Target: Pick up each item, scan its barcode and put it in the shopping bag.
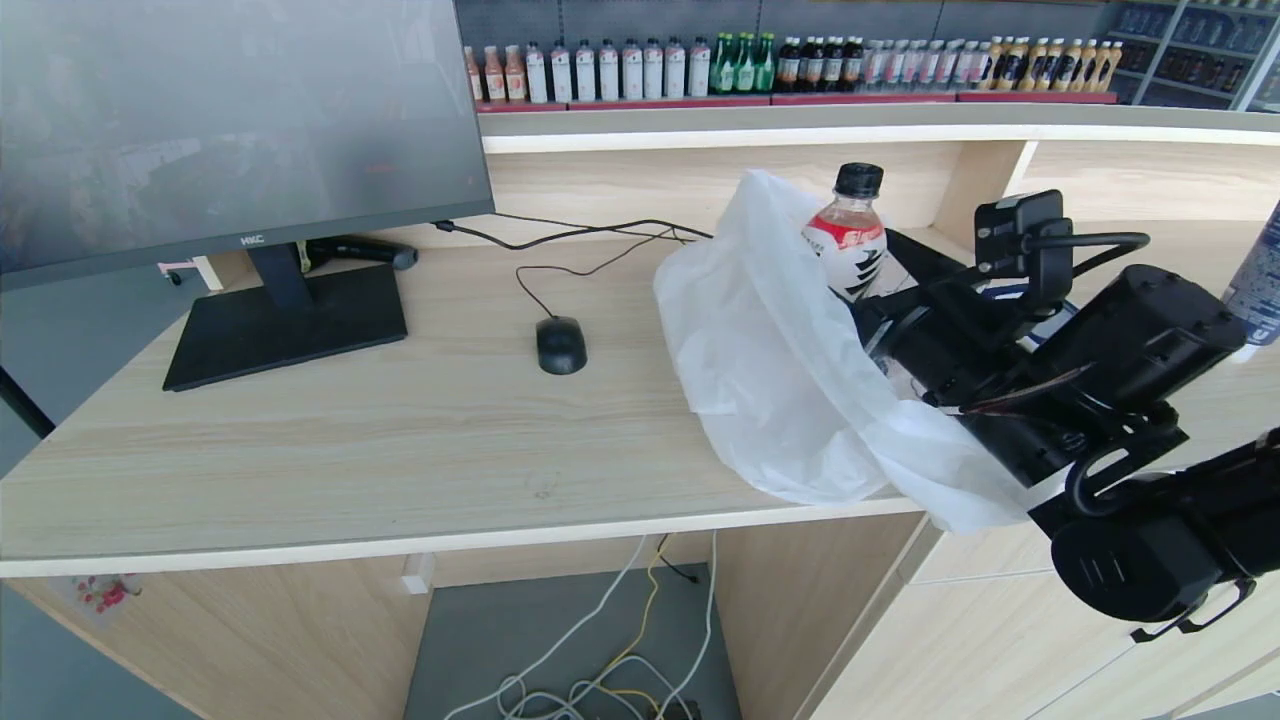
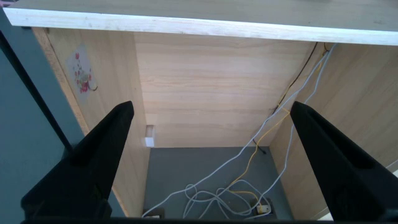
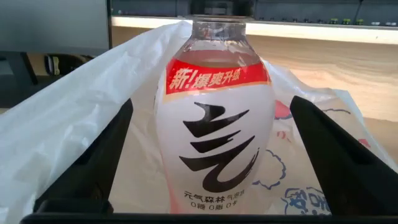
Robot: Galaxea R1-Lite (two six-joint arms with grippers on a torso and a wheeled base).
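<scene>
- Your right hand (image 3: 208, 106) is released: its fingers (image 3: 99, 168) stand apart on either side of the bottle (image 1: 850, 240), with a gap showing on each side in the right wrist view.
- The bottle stands upright in the open mouth of the white shopping bag (image 1: 770, 370). It has a black cap, and a red band sits above a black mark on its label.
- The bag lies on the right part of the worktop (image 1: 400, 440), and its lower edge hangs over the front edge.
- Your left hand (image 2: 211, 109) is also released, fingers wide apart. It is in front of the worktop, facing the kneehole where cables (image 2: 230, 193) lie on the floor.
- On the worktop's left you have a monitor (image 1: 230, 120) on its stand, with a black mouse (image 1: 560, 345) between it and the bag.
- Another bottle (image 1: 1258, 280) shows at the far right edge of the head view.
- Rows of drinks (image 1: 790, 65) line the shelf behind.
</scene>
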